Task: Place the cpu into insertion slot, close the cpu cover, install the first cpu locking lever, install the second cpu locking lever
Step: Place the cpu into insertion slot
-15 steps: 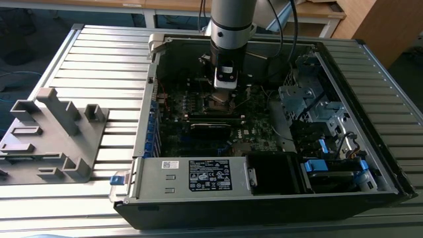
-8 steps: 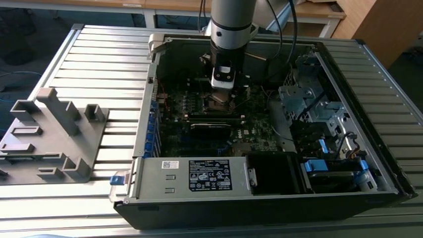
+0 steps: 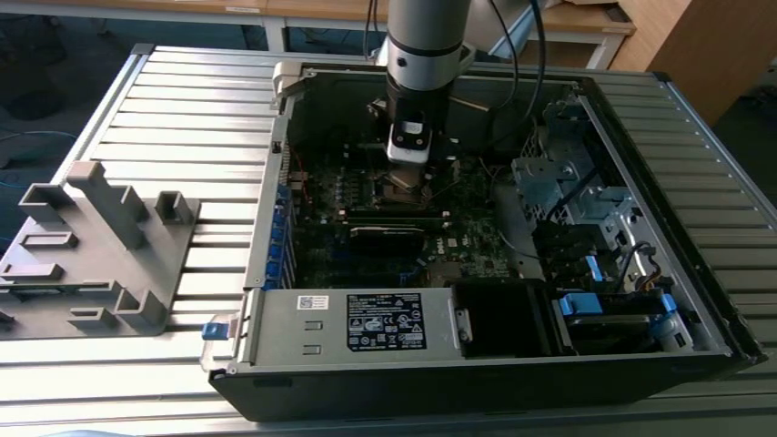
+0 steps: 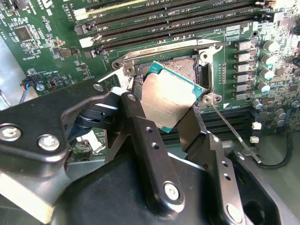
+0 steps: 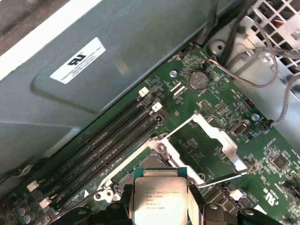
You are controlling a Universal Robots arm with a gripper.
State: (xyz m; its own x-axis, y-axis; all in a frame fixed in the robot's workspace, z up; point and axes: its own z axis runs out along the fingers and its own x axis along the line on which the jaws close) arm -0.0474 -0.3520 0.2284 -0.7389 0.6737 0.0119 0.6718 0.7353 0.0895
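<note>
We see the gripper (image 4: 166, 105) clamped on the cpu (image 4: 172, 93), its black fingers (image 4: 140, 126) pressing two opposite edges of the chip. The cpu is held just over the insertion slot (image 4: 186, 65) and hides part of it. The cpu cover (image 5: 213, 136) is swung open off the slot. A thin locking lever (image 4: 229, 127) juts out beside the slot. Memory slots (image 5: 105, 143) run alongside it.

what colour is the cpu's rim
The cpu has a teal-green rim around its silvery top; best in the second wrist view.
</note>
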